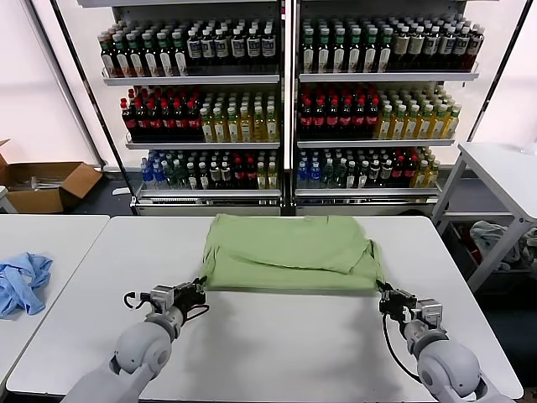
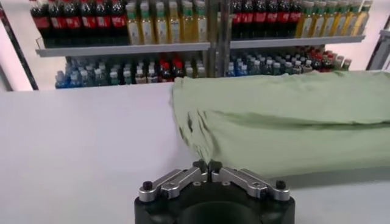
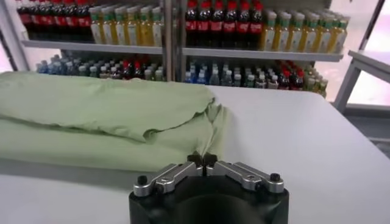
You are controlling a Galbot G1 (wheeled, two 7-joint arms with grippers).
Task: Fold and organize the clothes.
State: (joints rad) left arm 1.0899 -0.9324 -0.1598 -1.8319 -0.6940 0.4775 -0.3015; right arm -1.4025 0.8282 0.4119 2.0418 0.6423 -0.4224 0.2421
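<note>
2 grippers sit at the near corners of the green shirt (image 1: 289, 253), which lies folded on the white table (image 1: 268, 344). Left gripper (image 1: 200, 288) and right gripper (image 1: 383, 294) each have jaws pinched fully together on the near hem. Behind stand drink shelves (image 1: 285, 101) (bottles in rows); a blue garment (image 1: 23, 281) lies on the side table, near a cardboard box (image 1: 46, 185).

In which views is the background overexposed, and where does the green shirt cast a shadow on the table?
Head view: the windows behind the bottle shelves are blown out to white. Left wrist view: the polo shirt throws a soft dark band on the table along its near edge, beside the shut left gripper. Right wrist view: a similar faint shadow lies under the hem by the shut right gripper; glare at the far right.
</note>
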